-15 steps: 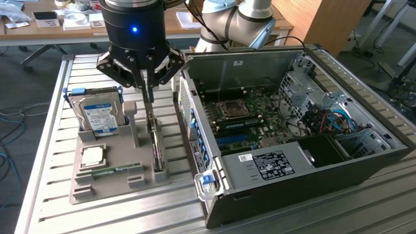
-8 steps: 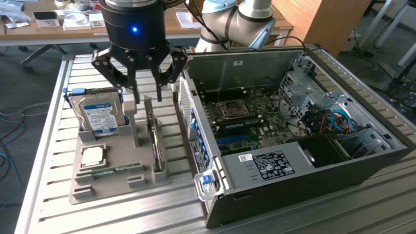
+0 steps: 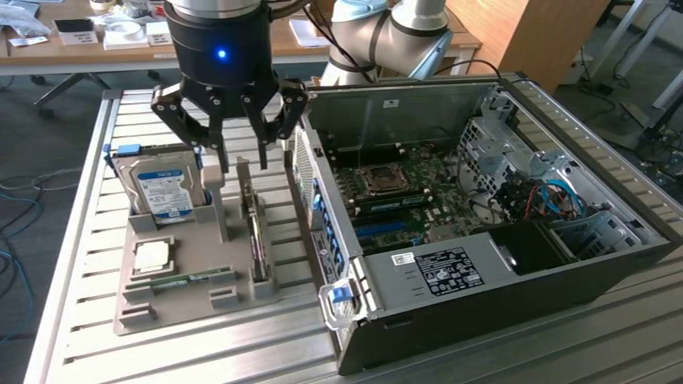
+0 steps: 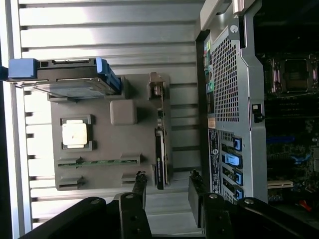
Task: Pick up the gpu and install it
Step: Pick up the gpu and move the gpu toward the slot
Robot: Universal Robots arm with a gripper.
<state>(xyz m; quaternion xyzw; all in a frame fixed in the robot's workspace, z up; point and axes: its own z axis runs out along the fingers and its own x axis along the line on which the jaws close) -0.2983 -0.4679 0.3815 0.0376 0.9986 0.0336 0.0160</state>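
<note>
The gpu [image 3: 256, 236] stands on edge in a slot of the grey holder [image 3: 176, 312], centre-left of the exterior view. It sits between the hard drive [image 3: 165, 192] and the open computer case [image 3: 449, 304]. It's not lifted and nothing is installed. My hand [image 3: 240, 158] hangs just over the card's upper end, fingers spread, holding nothing. I'd call this the pickup step, at the approach. A grip here calls for the fingers to straddle the thin top edge squarely, with no tilt.

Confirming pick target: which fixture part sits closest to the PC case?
The gpu, thin card on edge at the fixture edge beside the case; hard drive, CPU and RAM stick sit farther off.
</note>
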